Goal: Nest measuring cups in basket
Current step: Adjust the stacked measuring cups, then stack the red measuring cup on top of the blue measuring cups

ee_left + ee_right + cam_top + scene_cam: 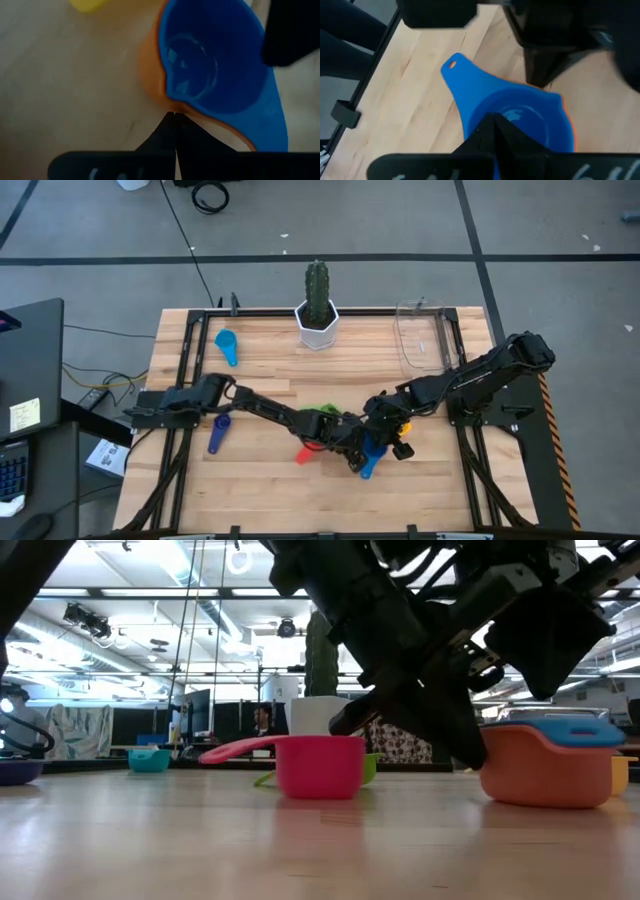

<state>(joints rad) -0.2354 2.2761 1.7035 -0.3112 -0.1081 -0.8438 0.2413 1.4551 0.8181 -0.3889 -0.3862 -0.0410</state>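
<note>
Blue cup (210, 65) is seated in orange cup (545, 772) w/ both hands, left hand (175, 122) & right hand (492, 125), shut empty above it, prob. to press the nest; basket (420, 335) sits well apart, empty.

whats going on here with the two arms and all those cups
Both robot arms meet at the middle of the table over a blue cup nested in an orange cup. The left claw and right claw are both shut right at that pair. Red, purple and light blue cups lie loose on the wood, and the clear basket holds none yet.
</note>
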